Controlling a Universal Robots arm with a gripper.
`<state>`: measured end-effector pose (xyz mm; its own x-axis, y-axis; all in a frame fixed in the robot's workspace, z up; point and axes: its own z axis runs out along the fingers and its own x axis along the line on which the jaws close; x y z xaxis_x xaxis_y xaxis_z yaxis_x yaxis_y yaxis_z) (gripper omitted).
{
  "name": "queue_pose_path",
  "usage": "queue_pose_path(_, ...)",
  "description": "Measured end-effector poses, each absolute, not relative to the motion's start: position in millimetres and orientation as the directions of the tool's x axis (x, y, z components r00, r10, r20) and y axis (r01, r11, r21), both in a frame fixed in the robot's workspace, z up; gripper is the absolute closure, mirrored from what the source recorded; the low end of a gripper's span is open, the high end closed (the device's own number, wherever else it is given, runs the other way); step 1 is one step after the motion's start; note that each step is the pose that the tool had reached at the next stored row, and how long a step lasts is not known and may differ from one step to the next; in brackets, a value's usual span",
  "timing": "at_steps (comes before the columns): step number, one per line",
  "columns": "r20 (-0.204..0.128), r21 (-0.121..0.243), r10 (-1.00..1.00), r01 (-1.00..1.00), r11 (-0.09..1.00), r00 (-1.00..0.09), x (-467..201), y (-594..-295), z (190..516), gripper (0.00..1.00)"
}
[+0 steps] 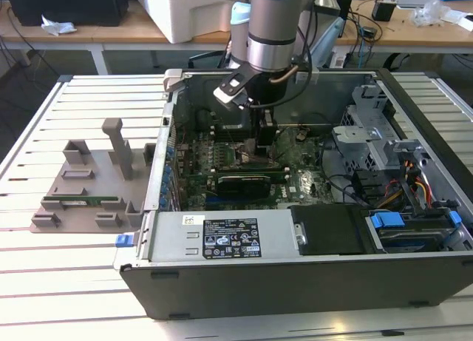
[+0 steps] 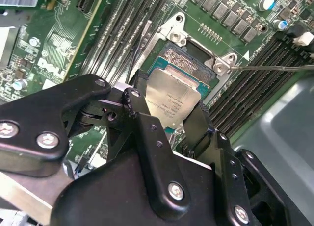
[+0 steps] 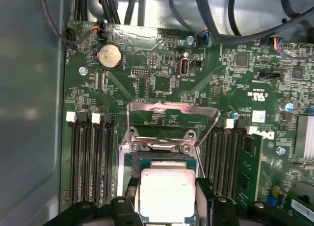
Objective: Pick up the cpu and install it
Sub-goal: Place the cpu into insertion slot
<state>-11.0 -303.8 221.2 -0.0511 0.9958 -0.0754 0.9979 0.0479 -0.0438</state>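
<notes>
The cpu point(image 2: 172, 101) point(image 3: 167, 194) is a flat square chip with a silvery top. My gripper point(image 2: 169, 111) point(image 3: 168, 196) is shut on it, one black finger point(image 3: 131, 199) on each side. It hangs just over the motherboard socket point(image 2: 189, 59) point(image 3: 162, 160), partly covering it. The socket's metal load plate point(image 3: 171, 119) stands flipped open behind it. In the exterior view the gripper point(image 1: 255, 147) reaches down into the open computer case point(image 1: 295, 274), over the green motherboard point(image 1: 295, 174).
Black memory slots point(image 3: 91, 157) point(image 3: 223, 155) flank the socket on both sides. Cables point(image 3: 235, 20) run along the case wall. A drive cage point(image 1: 369, 126) and blue-tabbed bays point(image 1: 388, 223) fill the case at the exterior view's right. A grey fixture point(image 1: 89, 182) sits on the slatted table at its left.
</notes>
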Motion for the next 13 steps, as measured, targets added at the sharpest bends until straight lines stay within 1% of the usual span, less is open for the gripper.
queue_pose_path(13, -0.071, -0.044, 0.997, 0.999, 0.026, -0.029, -15, -304, 203, 0.46)
